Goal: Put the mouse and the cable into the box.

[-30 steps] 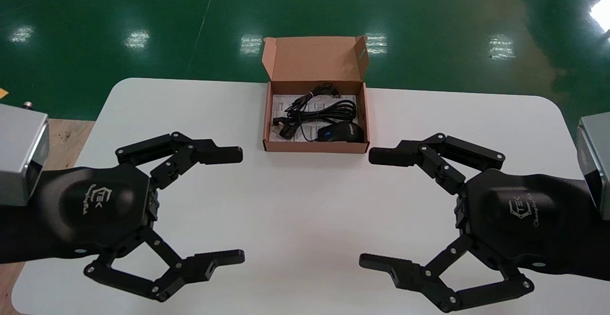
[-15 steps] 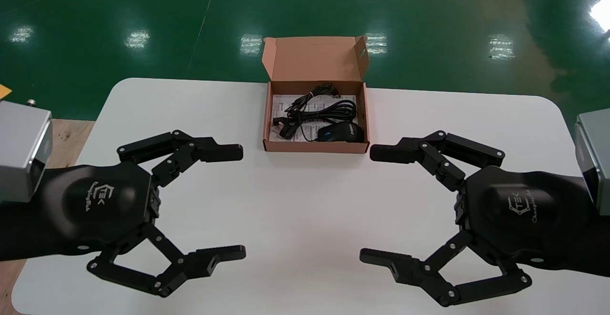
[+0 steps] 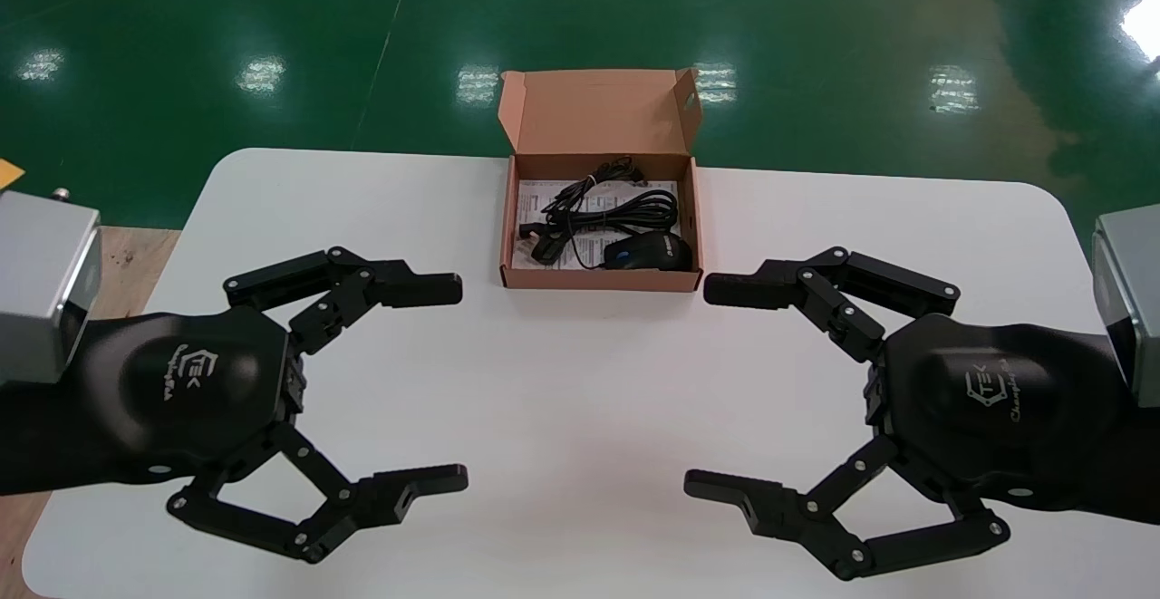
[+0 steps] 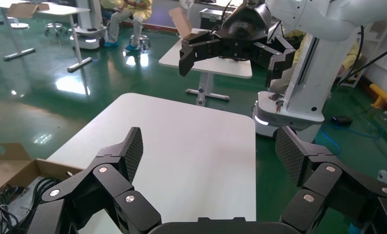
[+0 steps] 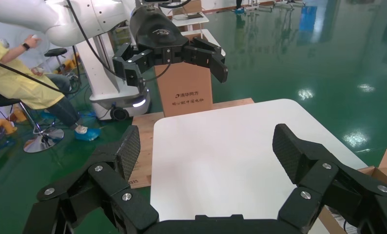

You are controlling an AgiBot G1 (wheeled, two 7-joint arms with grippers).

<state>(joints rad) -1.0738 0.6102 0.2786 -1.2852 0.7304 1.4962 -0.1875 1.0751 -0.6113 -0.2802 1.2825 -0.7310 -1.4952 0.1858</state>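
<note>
An open brown cardboard box (image 3: 598, 281) stands at the far middle of the white table (image 3: 580, 400), its lid upright. Inside it lie a black mouse (image 3: 649, 252) with a blue wheel and a coiled black cable (image 3: 603, 207), on a printed paper sheet. My left gripper (image 3: 444, 385) hovers open over the near left of the table, nothing between its fingers. My right gripper (image 3: 716, 389) hovers open over the near right, also empty. A corner of the box (image 4: 9, 168) with some cable (image 4: 6, 195) shows in the left wrist view. The box edge (image 5: 384, 163) shows in the right wrist view.
Green shiny floor lies beyond the table's far edge. A wooden pallet (image 3: 118, 259) sits by the table's left side. In the wrist views each gripper faces the other across the table: the right gripper (image 4: 233, 46) and the left gripper (image 5: 172, 48).
Both grippers have drifted very slightly, staying open. The box, mouse and cable have not moved.
</note>
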